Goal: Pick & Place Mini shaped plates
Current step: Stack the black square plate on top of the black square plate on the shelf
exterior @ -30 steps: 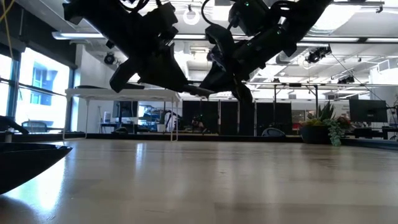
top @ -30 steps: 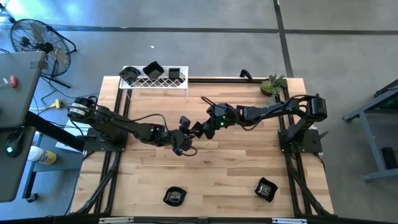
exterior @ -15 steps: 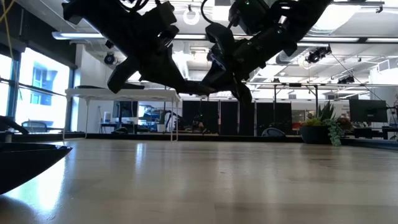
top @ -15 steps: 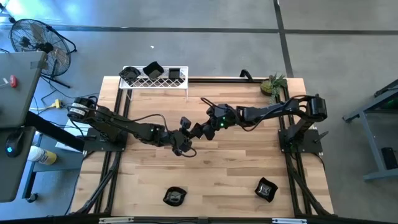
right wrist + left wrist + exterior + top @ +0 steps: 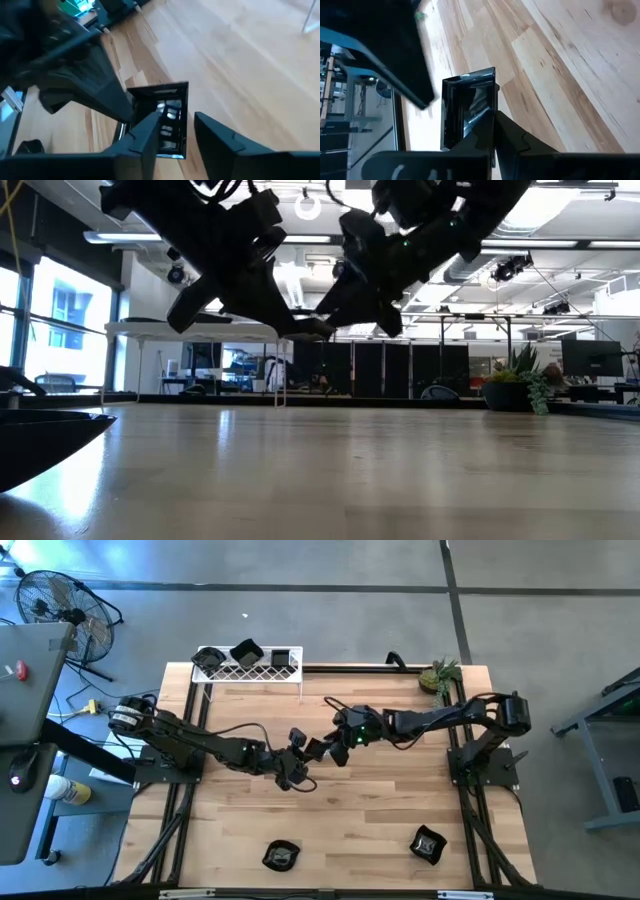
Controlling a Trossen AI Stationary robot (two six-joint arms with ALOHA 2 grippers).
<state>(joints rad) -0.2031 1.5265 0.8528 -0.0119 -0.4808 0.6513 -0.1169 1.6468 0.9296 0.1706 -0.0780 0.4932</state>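
Setting: open workshop hall, grey floor; pale wooden surface [image 5: 380, 810] framed by dark rails.

Item, rack [image 5: 250, 670]: white wire mesh, at the surface's far left edge; three mini shaped plates [image 5: 245, 650] sit on it. Judged as placed.

Item, square plate [image 5: 470, 107]: glossy black, held in mid-air above the centre of the surface, between the two arms. Left pincer [image 5: 293, 755] is clamped on its rim. Right pincer [image 5: 325, 747] has its fingers spread on either side of the same plate, one finger at its edge; no firm grip shows. Judged a hand-over in progress.

Items outstanding: two plates on the near part of the surface, one left of centre [image 5: 281, 856], one to the right [image 5: 428, 844]. Neither is touched.

Other: potted plant [image 5: 438, 676] at the far right corner.
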